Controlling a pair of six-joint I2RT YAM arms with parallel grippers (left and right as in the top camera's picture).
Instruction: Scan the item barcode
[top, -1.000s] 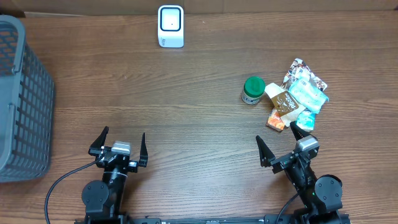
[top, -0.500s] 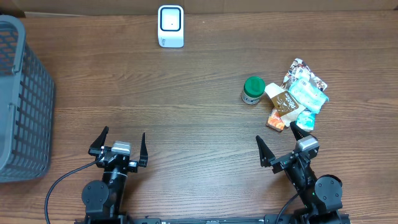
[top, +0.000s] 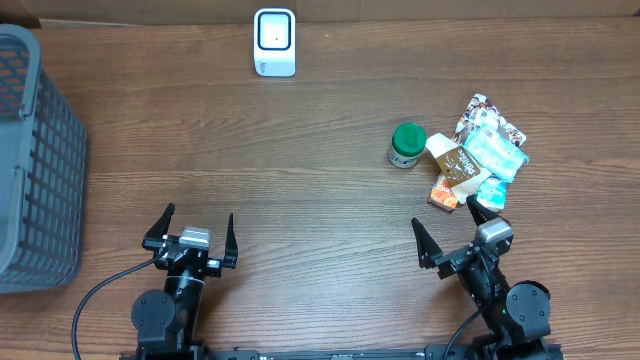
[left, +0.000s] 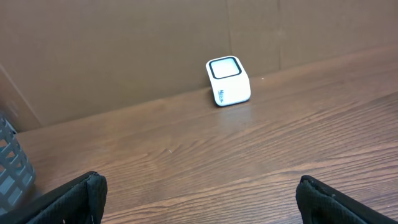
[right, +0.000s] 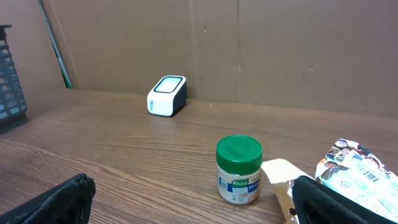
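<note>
The bench (top: 300, 170) was dark wood-grain, backed by a brown cardboard wall (left: 124, 50). A grey basket (top: 35, 160) stood at its left edge. The white scanner (top: 274, 42) sat at the far edge, close to the wall. The items lay on the right side: a green-lidded jar (top: 406, 145), upright, just beside a heap of snack packets (top: 485, 150). The left end effector (top: 199, 218) and right end effector (top: 444, 215) sat at the near edge, jaws spread wide, both empty.
</note>
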